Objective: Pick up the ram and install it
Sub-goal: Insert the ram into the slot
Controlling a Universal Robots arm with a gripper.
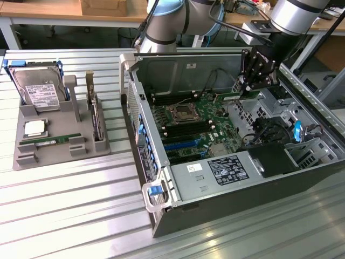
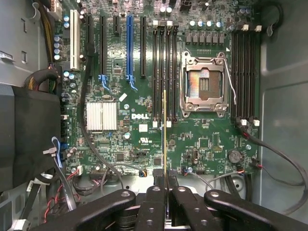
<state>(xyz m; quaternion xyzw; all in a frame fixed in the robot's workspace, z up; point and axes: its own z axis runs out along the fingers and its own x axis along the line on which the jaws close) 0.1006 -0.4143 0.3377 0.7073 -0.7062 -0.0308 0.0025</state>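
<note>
The end effector (image 1: 245, 90) is pinched almost closed on the ram (image 1: 227, 97), a thin green stick held level over the motherboard (image 1: 190, 128) in the open computer case (image 1: 161, 216).

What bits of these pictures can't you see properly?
- The ram, wrist view: seen edge-on, so its chips and sticker are hidden.
- Its gripped part, exterior view: covered by the gripper.
- Which of the memory slots it hangs over: cannot tell.
- The hard drive label, exterior view: writing too small to read.
- The arm, exterior view: cut off by the top edge.
</note>
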